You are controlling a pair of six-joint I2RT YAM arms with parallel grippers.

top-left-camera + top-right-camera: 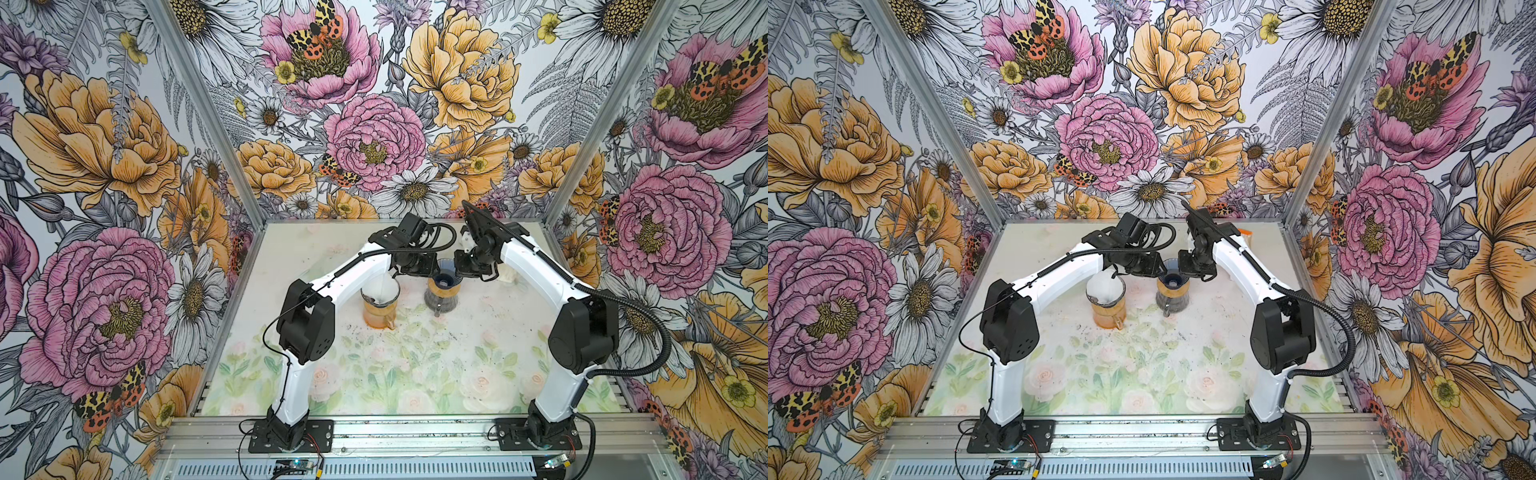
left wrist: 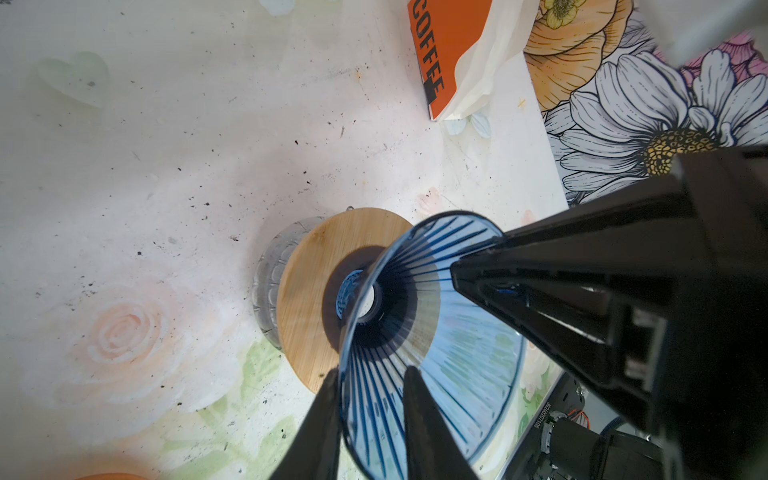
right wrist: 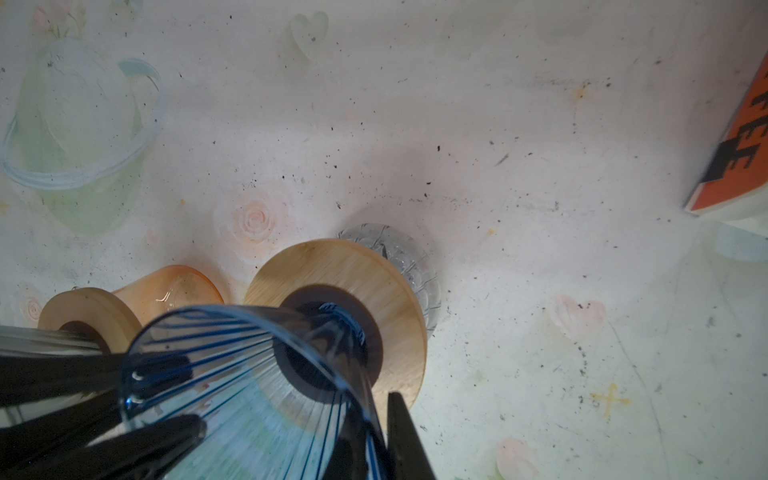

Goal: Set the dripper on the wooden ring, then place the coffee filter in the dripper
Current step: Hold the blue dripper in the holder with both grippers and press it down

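The coffee filter [image 1: 381, 289], a white paper cone, sits in a clear dripper [image 1: 392, 297] on an orange glass server [image 1: 378, 318], just left of the blue dripper [image 1: 443, 280] in both top views. The blue dripper stands empty on a wooden collar [image 2: 307, 299] over a grey glass server [image 2: 266, 282].

Both grippers meet at the blue dripper's rim from opposite sides. The top views hide the fingers under the wrists; only the wrist views show them. In the left wrist view the left gripper [image 2: 371, 374] straddles the dripper's wall, the outer finger against it and the inner one a little off it: narrowly parted, not clamped. In the right wrist view the right gripper [image 3: 372, 411] straddles the opposite wall, one finger seen darkly through the blue; whether it pinches I cannot tell.

The mat [image 1: 374, 374] is pale, painted with roses, hearts and leaves, and speckled with dark grounds. The walls [image 1: 104, 166] carry large flowers and moths.

An orange box [image 2: 449, 45], off to the blue dripper's right, reads "COFFEE" in the left wrist view; the right wrist view shows only "FEE".
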